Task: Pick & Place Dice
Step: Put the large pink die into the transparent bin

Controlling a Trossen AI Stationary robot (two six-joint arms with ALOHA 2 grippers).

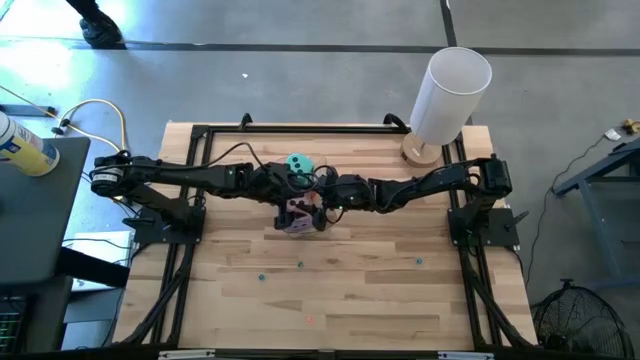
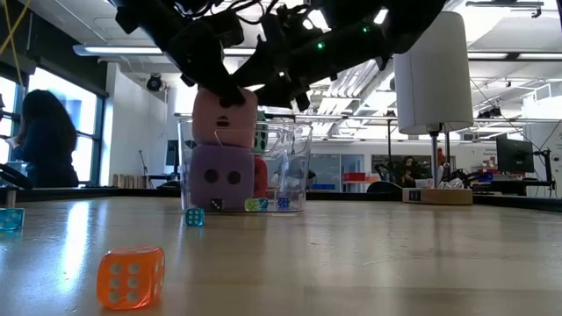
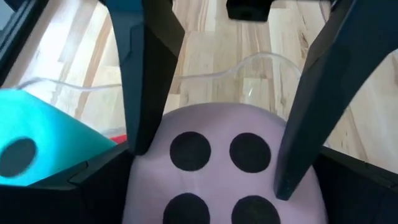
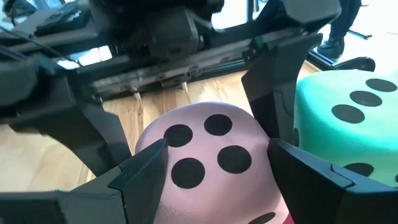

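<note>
Left tool [image 3: 211, 168] clasping the pink die [image 3: 217, 162], fingers [image 3: 146, 74] pressing opposite sides, four-pip face showing; right tool [image 4: 211, 168] meeting it from the opposite side, fingers spread around the same pink die without clearly gripping. Pink die sitting atop the purple die [image 2: 223, 177] inside a clear container [image 2: 294, 171] near the tabletop's [image 1: 350, 290] middle, red die [image 2: 260, 175] just behind the purple, teal-green die [image 4: 348, 118] just beside the pink. Small coloured dice lying scattered on the tabletop, an orange one [image 2: 131, 276] nearest the low camera, white cylinder [image 1: 448, 95] standing at the far right corner.
</note>
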